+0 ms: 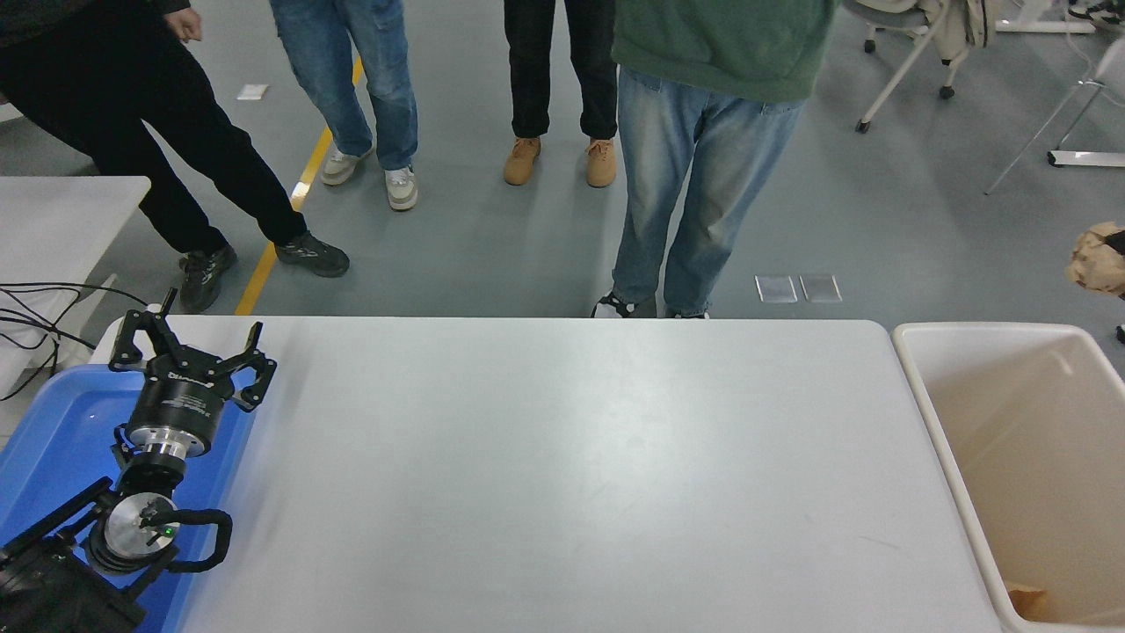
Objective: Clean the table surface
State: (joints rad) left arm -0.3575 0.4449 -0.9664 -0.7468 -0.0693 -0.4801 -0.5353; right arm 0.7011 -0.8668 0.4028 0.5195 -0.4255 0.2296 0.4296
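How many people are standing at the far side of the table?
4, legs only: black trousers far left, blue jeans beside, black trousers with tan shoes centre, green sweatshirt nearest the table.
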